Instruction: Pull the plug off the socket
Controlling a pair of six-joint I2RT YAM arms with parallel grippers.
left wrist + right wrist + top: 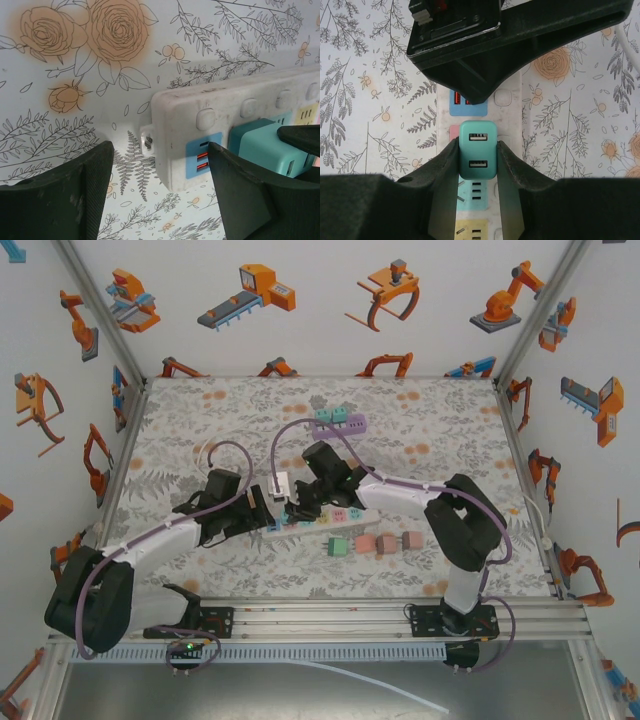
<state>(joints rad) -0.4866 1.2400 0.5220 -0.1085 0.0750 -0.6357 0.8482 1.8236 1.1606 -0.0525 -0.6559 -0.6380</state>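
Half done, I judge | my right gripper [478, 148] clamped on teal square USB plug [478, 131] | plug seated in white plastic power strip [513, 125], mid-table | my left gripper [160, 160] apart, astride strip's end | pull-off remains

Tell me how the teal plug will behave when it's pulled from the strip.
The teal plug looks like a rigid, blocky shell, so it should not flex in the right gripper. Its smooth sides may slip. The white power strip looks like slim plastic and may lift with it.
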